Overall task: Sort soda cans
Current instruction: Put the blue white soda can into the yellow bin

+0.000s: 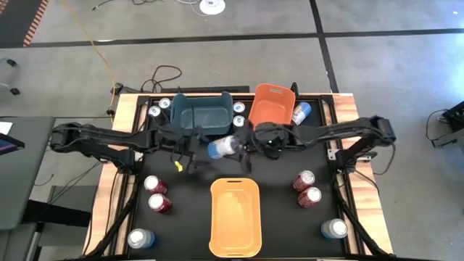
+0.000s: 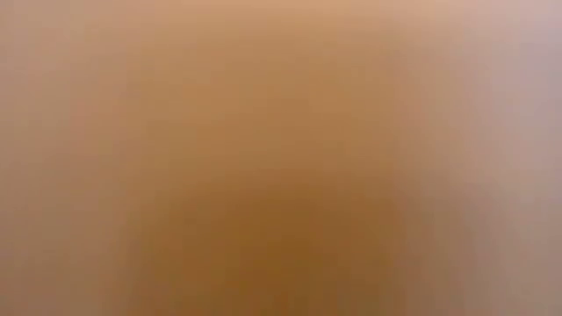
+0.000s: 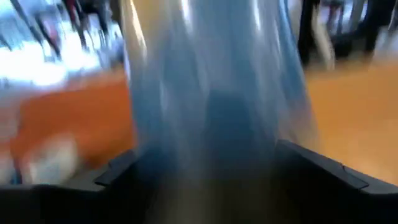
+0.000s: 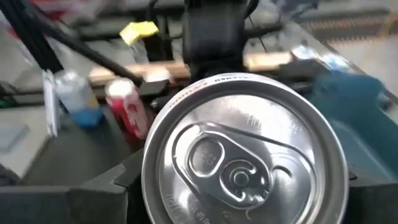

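Pale blue can (image 1: 220, 148) held on its side at the centre of the high view, between the two grippers, just below the teal bin (image 1: 200, 113) and above the yellow-orange bin (image 1: 235, 217). Left gripper (image 1: 197, 148) reaching in from the left of the frame to the can's body; right gripper (image 1: 246, 144) reaching in from the right to the can's silver top end, beside the orange bin (image 1: 270, 106). Whether both are truly clamped on the can, cannot tell from above. Two red cans (image 1: 156, 194) at lower left, two more red cans (image 1: 307, 188) at lower right, pale blue ones at both lower corners, dark blue ones beside the teal bin.

Low view: nothing but a blurred orange-brown wash.

Left wrist view: blurred pale blue can (image 3: 217, 106) filling the centre of the frame, seated between this arm's two dark fingers (image 3: 323, 171), which press against its sides.

Right wrist view: silver can top (image 4: 242, 158) with pull tab facing the camera, filling the lower centre, set between this gripper's dark fingers (image 4: 96, 199); contact not clear. Left gripper (image 4: 214, 37) above it at upper centre, gripping the can's far end. Red can (image 4: 127, 106) standing at left.
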You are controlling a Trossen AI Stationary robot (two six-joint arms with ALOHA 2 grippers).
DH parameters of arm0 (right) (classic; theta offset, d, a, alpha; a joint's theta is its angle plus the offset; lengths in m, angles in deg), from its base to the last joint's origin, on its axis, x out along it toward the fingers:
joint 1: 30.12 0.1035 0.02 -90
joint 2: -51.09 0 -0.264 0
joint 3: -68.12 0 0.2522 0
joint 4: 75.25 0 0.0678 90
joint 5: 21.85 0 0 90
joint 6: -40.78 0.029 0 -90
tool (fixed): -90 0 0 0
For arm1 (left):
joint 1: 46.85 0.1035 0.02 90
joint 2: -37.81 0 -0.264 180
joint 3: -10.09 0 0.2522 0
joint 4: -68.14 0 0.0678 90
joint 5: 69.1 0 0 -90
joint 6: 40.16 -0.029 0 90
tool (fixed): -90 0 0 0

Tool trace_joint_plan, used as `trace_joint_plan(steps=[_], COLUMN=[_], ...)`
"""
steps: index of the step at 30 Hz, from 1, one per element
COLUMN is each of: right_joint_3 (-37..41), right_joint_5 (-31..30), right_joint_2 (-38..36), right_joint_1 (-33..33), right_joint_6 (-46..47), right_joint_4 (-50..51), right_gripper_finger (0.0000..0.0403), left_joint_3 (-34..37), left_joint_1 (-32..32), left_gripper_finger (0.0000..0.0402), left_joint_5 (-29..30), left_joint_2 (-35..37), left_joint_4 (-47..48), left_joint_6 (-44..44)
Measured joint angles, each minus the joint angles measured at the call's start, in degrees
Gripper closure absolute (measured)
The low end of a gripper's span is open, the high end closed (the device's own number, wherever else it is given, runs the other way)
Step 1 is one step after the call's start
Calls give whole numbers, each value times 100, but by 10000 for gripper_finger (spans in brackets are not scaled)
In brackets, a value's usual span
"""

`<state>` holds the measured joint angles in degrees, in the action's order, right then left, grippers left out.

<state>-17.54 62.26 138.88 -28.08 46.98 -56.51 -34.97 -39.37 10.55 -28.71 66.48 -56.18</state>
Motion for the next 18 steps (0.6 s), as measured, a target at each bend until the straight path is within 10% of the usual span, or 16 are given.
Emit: trace_joint_plan(steps=[8,18], right_joint_3=[-953,-1292], right_joint_5=[-253,63], right_joint_2=[86,551], right_joint_1=[567,1644], right_joint_6=[801,1453], right_joint_4=[2023,2145], right_gripper_finger=[117,117], left_joint_3=[-22,-27], left_joint_1=[18,-33], left_gripper_finger=[71,70], left_joint_5=[1730,1819], left_joint_2=[548,1535], left_joint_4=[933,1560], left_joint_6=[-177,206])
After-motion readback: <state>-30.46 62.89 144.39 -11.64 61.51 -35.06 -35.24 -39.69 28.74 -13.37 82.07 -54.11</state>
